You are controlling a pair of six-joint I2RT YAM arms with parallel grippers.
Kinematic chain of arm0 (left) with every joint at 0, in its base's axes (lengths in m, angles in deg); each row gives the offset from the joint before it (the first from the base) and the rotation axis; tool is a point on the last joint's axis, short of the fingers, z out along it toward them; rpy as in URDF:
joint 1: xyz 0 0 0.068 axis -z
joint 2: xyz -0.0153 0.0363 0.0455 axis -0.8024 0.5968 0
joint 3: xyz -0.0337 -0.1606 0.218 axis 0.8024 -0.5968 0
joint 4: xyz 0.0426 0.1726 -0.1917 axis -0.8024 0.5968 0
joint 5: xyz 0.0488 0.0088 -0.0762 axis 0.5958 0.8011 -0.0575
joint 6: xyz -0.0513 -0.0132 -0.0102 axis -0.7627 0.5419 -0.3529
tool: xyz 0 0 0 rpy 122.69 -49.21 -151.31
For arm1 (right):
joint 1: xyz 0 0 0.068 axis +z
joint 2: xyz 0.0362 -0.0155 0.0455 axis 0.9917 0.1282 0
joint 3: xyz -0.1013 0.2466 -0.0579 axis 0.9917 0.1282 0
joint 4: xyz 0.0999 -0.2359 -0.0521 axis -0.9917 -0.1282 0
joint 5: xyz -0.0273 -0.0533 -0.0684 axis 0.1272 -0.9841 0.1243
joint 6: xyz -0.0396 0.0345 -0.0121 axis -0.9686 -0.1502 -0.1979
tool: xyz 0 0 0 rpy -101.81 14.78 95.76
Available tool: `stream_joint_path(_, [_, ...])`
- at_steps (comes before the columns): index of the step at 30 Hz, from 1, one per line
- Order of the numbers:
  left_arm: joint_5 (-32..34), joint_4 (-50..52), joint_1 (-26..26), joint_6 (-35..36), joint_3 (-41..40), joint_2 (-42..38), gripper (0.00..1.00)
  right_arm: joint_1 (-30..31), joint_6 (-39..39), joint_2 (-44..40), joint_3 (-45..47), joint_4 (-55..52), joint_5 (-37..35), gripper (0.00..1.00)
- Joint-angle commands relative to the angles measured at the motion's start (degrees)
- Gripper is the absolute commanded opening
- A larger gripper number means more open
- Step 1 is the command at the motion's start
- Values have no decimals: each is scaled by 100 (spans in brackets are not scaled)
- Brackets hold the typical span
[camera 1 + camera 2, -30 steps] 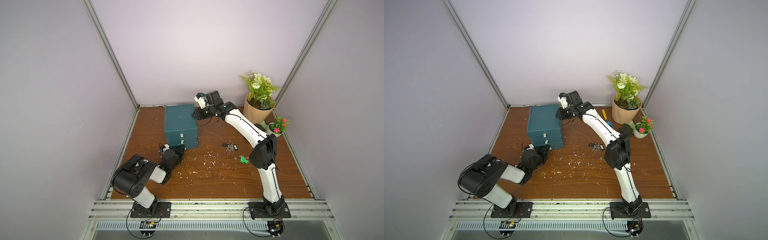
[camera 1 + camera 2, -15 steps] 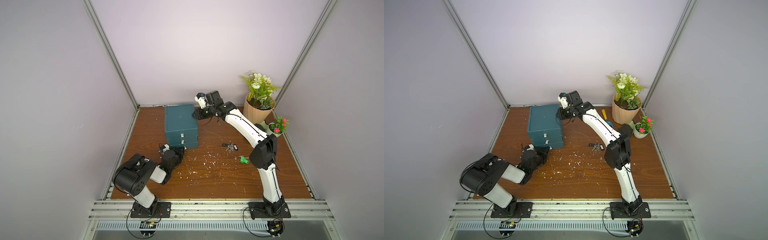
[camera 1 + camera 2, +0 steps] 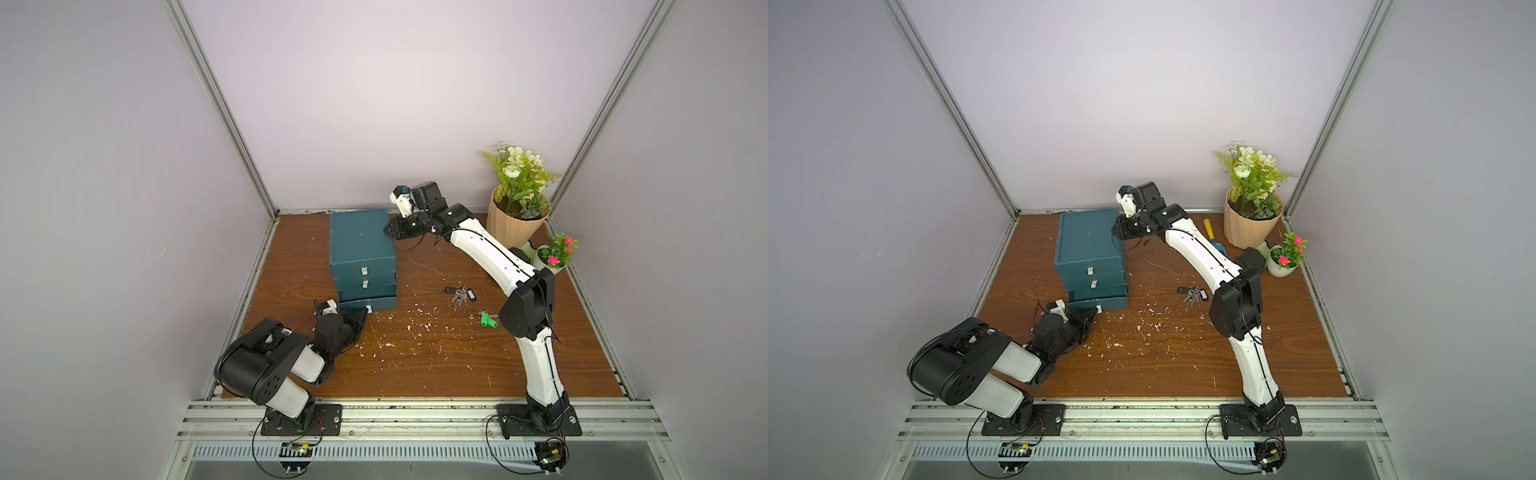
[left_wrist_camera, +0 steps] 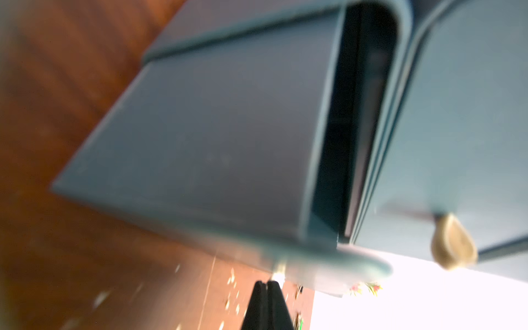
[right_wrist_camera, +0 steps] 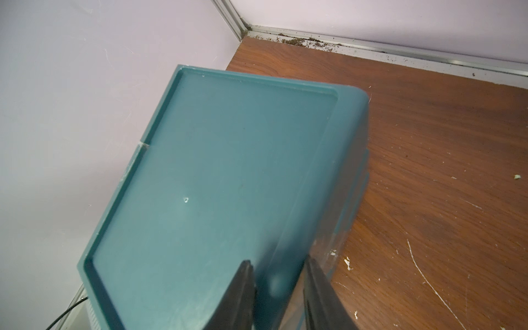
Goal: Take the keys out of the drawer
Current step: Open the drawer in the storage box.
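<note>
The left gripper (image 4: 267, 283) has clenched on the bottom drawer's (image 3: 365, 301) tab (image 4: 278, 276). The right gripper (image 5: 278, 260), jaws apart, straddles the cabinet's (image 5: 217, 177) top edge. The drawer is being opened; next it needs a straight outward pull.

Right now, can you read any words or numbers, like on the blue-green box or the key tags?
No words or numbers can be read anywhere.
The drawer box: plain, no label.
Black tags on the key bunch: too small to read.
The green key tag: too small to read.
The flower pot: plain.
</note>
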Motion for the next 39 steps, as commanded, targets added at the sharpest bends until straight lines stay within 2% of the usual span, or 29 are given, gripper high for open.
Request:
stream_joint_path(1, [-280,86,152,5,-316,-279,0,36,-132,-183,154,-358,-114,32])
stream_joint_path(9, [-109,830,826,-149,-713,-1299,0,42,-148,-310,390,-259,-159,32])
stream_joint_path(12, [-55,1485,842,-68,-854,-1953,0,78,-163,-374,460,-243,-194,32])
stream_joint_path(14, [81,2387,843,108,-777,-2620,1,110,-157,-411,487,-237,-203,32])
stream_joint_path(15, [191,2841,836,243,-697,-2969,7,122,-149,-423,504,-226,-203,32])
stream_joint_path(17, [607,4000,843,524,-398,-3783,43,158,-148,-439,523,-224,-203,32])
stream_joint_path(18, [832,4356,843,532,-315,-4143,53,188,-140,-446,523,-224,-203,32])
stream_joint_path(19, [1106,4667,838,494,-252,-4521,58,206,-131,-455,512,-232,-200,32])
stream_joint_path(20, [1313,4829,825,473,-212,-4817,58,222,-122,-464,508,-232,-202,32])
stream_joint_path(23, [1611,5477,721,574,31,-5382,53,275,-134,-465,474,-229,-184,32])
stream_joint_path(27, [1090,5705,329,917,400,-5022,48,292,-139,-465,461,-272,-177,32])
stream_joint_path(30, [989,6067,281,1752,1089,-4382,45,300,-148,-495,448,-281,-169,32])
stream_joint_path(34, [812,7172,241,3199,2595,-3299,43,323,-164,-540,429,-294,-200,32])
stream_joint_path(37, [673,7724,225,3882,3449,-2709,41,319,-160,-578,443,-296,-193,32])
stream_joint_path(39, [542,7843,223,4156,3698,-2412,40,318,-158,-602,457,-289,-198,32])
